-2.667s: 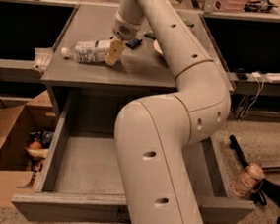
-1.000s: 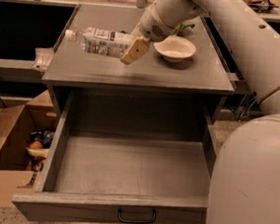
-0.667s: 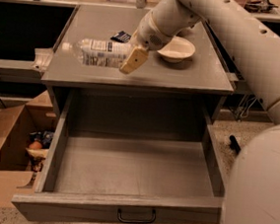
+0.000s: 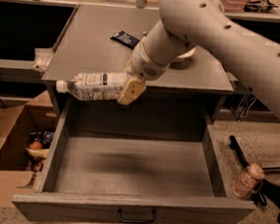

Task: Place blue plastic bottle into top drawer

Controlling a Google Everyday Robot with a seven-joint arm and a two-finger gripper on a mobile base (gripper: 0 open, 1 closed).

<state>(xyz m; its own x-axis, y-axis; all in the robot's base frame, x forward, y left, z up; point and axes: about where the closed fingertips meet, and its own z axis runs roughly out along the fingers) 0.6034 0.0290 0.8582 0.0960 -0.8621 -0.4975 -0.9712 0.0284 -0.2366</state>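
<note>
My fingers (image 4: 132, 90) clenched on blue plastic bottle (image 4: 90, 84); long axis level, along bench (image 4: 97, 45) edge; top drawer (image 4: 134, 173) open directly below (near its back wall).

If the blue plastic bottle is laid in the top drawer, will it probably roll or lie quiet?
It will likely roll: the blue plastic bottle is round and held sideways by the hand above the top drawer, whose floor is flat and bare. It is probably fairly stiff, since it juts straight out from the grip at its base.
</note>
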